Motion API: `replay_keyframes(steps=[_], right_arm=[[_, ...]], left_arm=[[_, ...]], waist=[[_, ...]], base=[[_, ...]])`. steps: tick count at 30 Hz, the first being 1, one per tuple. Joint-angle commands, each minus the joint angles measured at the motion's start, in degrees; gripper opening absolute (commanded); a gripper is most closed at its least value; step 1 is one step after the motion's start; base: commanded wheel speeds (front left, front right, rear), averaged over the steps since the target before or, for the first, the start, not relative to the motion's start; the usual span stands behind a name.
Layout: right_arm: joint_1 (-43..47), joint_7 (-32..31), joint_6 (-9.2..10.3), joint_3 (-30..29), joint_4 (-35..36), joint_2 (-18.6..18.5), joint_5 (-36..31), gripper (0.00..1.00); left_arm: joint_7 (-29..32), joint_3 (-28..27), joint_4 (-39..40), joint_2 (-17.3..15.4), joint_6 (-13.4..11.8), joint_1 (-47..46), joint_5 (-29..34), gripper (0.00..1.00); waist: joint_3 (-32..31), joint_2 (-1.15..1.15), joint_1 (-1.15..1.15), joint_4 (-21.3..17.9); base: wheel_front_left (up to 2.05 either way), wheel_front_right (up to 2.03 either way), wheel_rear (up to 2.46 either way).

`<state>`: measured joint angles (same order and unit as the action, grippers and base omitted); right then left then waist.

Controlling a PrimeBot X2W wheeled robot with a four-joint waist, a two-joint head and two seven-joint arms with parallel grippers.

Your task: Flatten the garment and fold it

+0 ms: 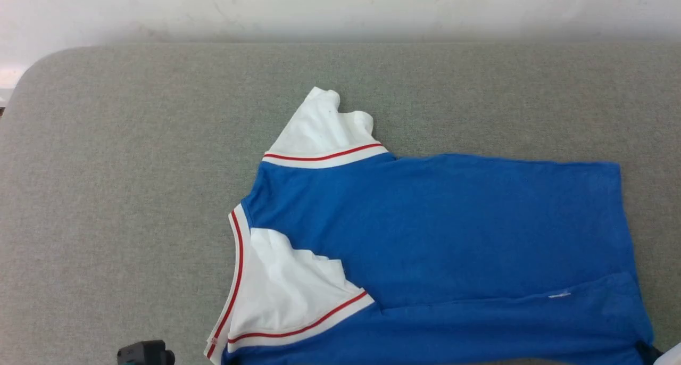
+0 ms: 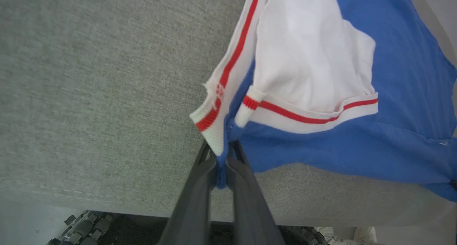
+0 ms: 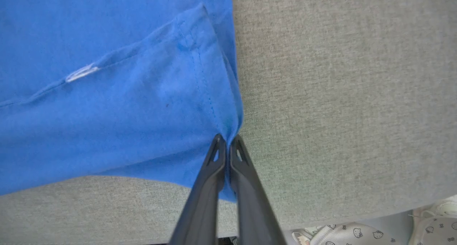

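The garment (image 1: 441,232), a royal-blue T-shirt with white red-striped sleeves, lies on the grey padded table (image 1: 133,195). Its neck points left and its hem right. The near side is folded up over the body, and one white sleeve (image 1: 287,296) rests on the blue. The far sleeve (image 1: 324,131) sticks out toward the wall. My left gripper (image 2: 221,149) is shut on the blue cloth just below the striped neck trim (image 2: 214,113), at the table's near edge. My right gripper (image 3: 227,140) is shut on the hem corner (image 3: 214,105). No lettering shows.
A dark part of my left arm (image 1: 146,353) shows at the bottom left, and a dark tip (image 1: 646,350) at the garment's lower right corner. Below the table's front edge are patterned shoes (image 3: 342,234) and wheeled hardware (image 2: 82,227). A pale wall runs behind the table.
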<state>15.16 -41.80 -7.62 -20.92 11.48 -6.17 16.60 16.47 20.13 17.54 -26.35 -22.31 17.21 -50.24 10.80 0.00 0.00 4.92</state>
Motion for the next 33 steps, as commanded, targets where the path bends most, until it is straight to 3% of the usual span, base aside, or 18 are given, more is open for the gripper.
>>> replay_keyframes(steps=[1,3,4,5,6,13,21,26,28,33], right_arm=[[0.18,0.47,0.13,0.02,-0.73,-0.10,-0.58,0.00],[-0.27,1.35,0.13,0.44,-1.59,0.05,-0.68,0.00],[-0.70,2.13,0.13,0.51,-1.90,0.17,-0.68,0.00],[-1.17,3.02,0.13,0.71,-2.11,0.21,-0.76,0.24],[-1.42,3.44,0.13,1.36,-2.39,0.05,-0.70,1.00],[-4.55,6.80,0.13,2.92,0.35,-1.12,0.68,1.00],[-12.01,15.33,0.13,2.97,6.81,-0.09,-2.80,1.00],[-15.26,18.36,0.13,4.97,8.15,0.71,-4.63,1.00],[-16.54,19.21,0.13,6.07,8.44,0.98,-5.31,1.00],[-20.11,21.35,0.13,8.19,8.20,1.27,-6.06,1.00]], left_arm=[[-1.20,-0.18,-1.71,0.88,0.47,-0.74,-0.21,0.04],[-2.22,0.04,-3.90,1.68,1.46,-1.90,-0.16,0.35],[-2.82,-0.03,-4.87,2.12,1.85,-2.50,-0.19,0.67],[-3.30,-0.07,-5.75,2.43,2.22,-3.04,-0.17,1.00],[-3.54,-0.05,-6.48,2.68,2.55,-3.51,-0.26,1.00],[-7.19,-3.61,-5.81,2.37,3.26,-5.24,-0.40,1.00],[-14.18,-9.14,1.59,-4.25,2.08,-18.92,10.40,1.00],[-13.58,-6.97,1.82,-7.32,4.38,-32.35,16.48,1.00],[-10.69,-4.42,-0.03,-8.70,6.56,-39.87,18.83,1.00],[-3.90,1.42,-8.55,-6.98,12.50,-58.89,20.89,1.00]], waist=[[-0.12,0.00,0.00,0.11],[-0.28,0.00,0.00,0.18],[-0.38,0.00,0.00,0.17],[-0.47,0.00,0.00,0.13],[-0.58,0.00,0.00,0.08],[0.27,0.00,0.00,-1.25],[6.15,0.00,0.00,-2.76],[10.49,0.00,0.00,-3.57],[12.63,0.00,0.00,-3.84],[17.43,0.00,0.00,-5.30]], base=[[0.00,0.00,0.00],[0.00,0.00,0.00],[0.00,0.00,0.00],[0.00,0.00,0.00],[0.00,0.00,0.00],[0.00,0.00,0.00],[0.00,0.00,0.00],[0.00,0.00,0.00],[0.00,0.00,0.00],[0.00,0.00,0.00]])
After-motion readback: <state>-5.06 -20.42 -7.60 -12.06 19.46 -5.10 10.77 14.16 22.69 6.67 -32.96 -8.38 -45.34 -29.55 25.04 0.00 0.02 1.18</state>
